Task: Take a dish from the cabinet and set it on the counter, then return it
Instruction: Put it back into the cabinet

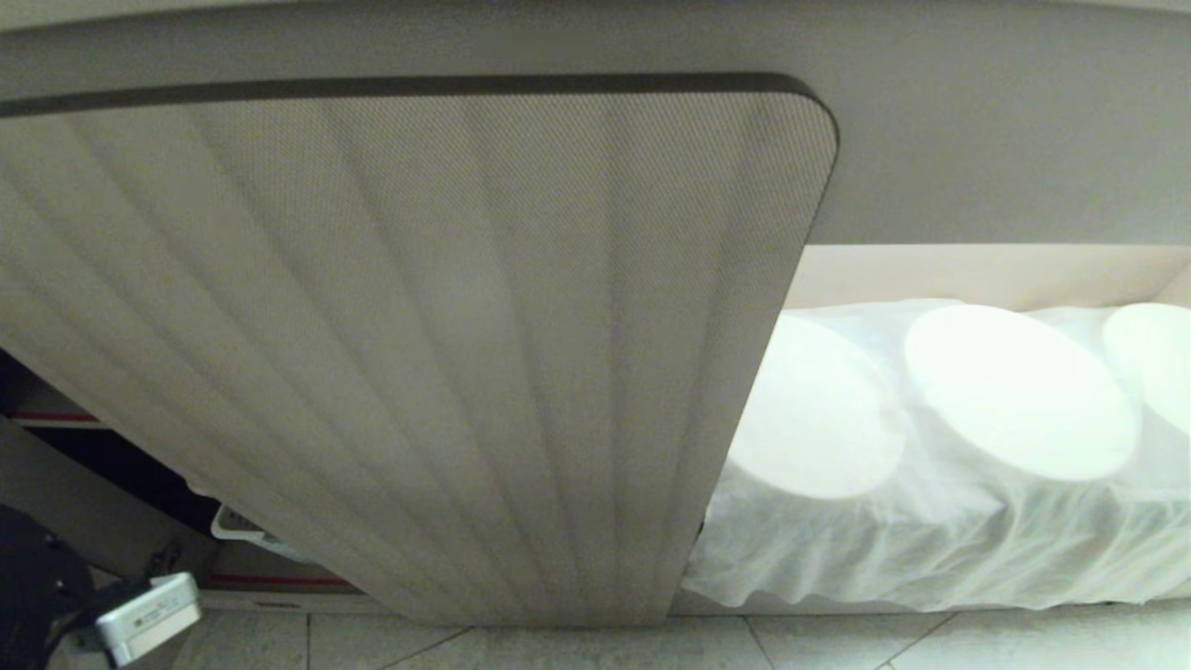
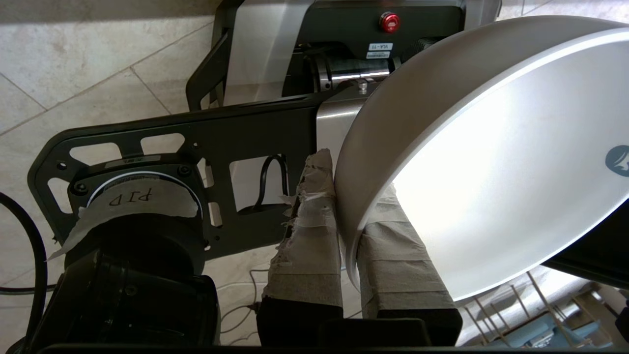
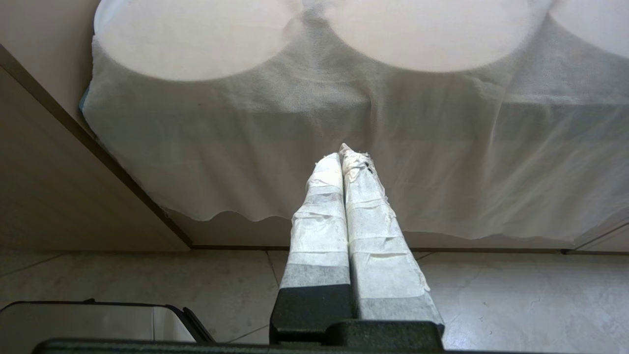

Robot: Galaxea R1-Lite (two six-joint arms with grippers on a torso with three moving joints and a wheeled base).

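Between my left gripper's (image 2: 346, 236) taped fingers (image 2: 309, 246) sits the rim of the dish (image 2: 471, 162), pinched with one finger against its outer wall and the other inside the bowl. It hangs tilted on edge over the tiled floor (image 2: 98, 73), clear of any shelf, with my own dark base frame (image 2: 206, 142) and its red button (image 2: 391, 21) behind it. A small dark logo shows on the dish's inner wall near the edge of the wrist view. Some thin wire rack bars lie below the dish.

From my head, the cabinet's (image 1: 930, 167) fluted door (image 1: 419, 354) stands swung open across most of the view. Beside its free edge, a shelf holds round white shapes under a thin white cloth (image 1: 930, 530). Red tape edges the shelves visible past the door's lower left.

My right gripper (image 3: 344, 162) has its fingers pressed together, holding nothing, pointing at that cloth just above the floor.
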